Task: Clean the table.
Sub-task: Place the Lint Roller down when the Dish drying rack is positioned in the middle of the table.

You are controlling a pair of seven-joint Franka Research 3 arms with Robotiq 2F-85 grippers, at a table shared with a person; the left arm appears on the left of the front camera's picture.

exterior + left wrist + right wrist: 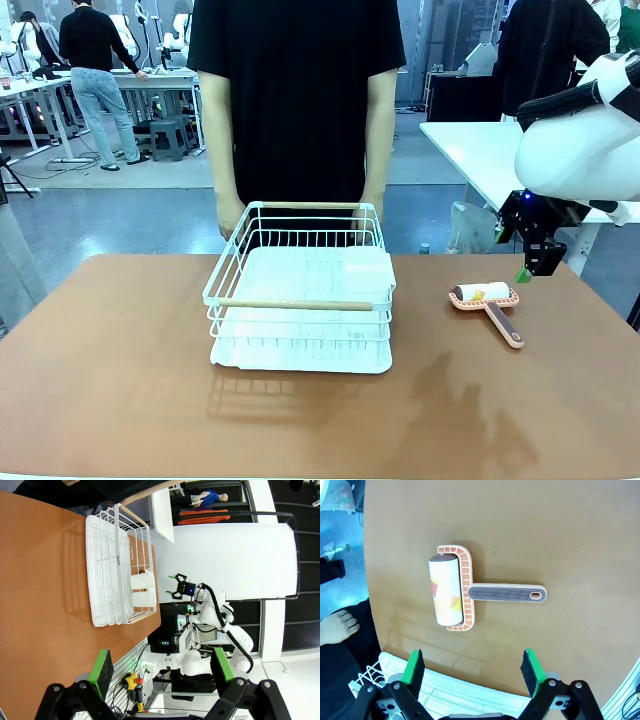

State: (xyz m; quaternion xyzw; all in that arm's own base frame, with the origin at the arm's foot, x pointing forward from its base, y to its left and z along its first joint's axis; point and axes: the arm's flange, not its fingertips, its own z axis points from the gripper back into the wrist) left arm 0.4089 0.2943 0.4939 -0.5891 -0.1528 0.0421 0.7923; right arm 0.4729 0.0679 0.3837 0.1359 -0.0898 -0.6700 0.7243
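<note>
Reddish-brown and matte, the bench takes up the whole lower half of the front view, with white-topped tables and grey floor seen beyond its far edge. A white wire rack with two wooden handles is set near the middle of the bench, toward the far side, and a person in a black shirt is stood just behind it with a hand at each far corner of the rack. A lint roller is laid flat on the bench to the right of the rack and apart from it, its roll cradled in an orange frame and its handle pointed toward the robot's side. The right claw is held above the bench, just up and to the right of the roller, without touching it. In the right wrist view the right claw is seen with its green pads spread wide and nothing between them, the lint roller lying on the bench beyond the fingertips. In the left wrist view the left claw is likewise seen wide open and empty, held off past the bench's edge, with the rack and the bench turned sideways beyond it.
</note>
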